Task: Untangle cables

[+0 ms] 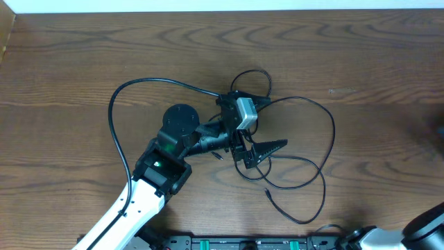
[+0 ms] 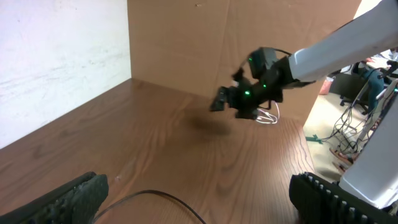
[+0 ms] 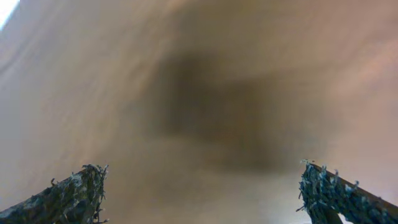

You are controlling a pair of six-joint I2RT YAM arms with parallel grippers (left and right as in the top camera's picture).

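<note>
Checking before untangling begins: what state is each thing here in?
cables: loose on the table in crossing loops, not gripped.
left gripper: open over the cables, holding nothing.
right gripper: open, nothing between its fingers; view blurred.

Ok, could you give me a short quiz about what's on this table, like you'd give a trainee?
1. Which colour are the cables lying on the table? A white, B black, C red.
2. True or false: the left gripper is clamped shut on a cable.
3. Fill in: between its fingers, the right gripper holds ____.
Key: 1 B; 2 false, its jaws stand open; 3 nothing.
</note>
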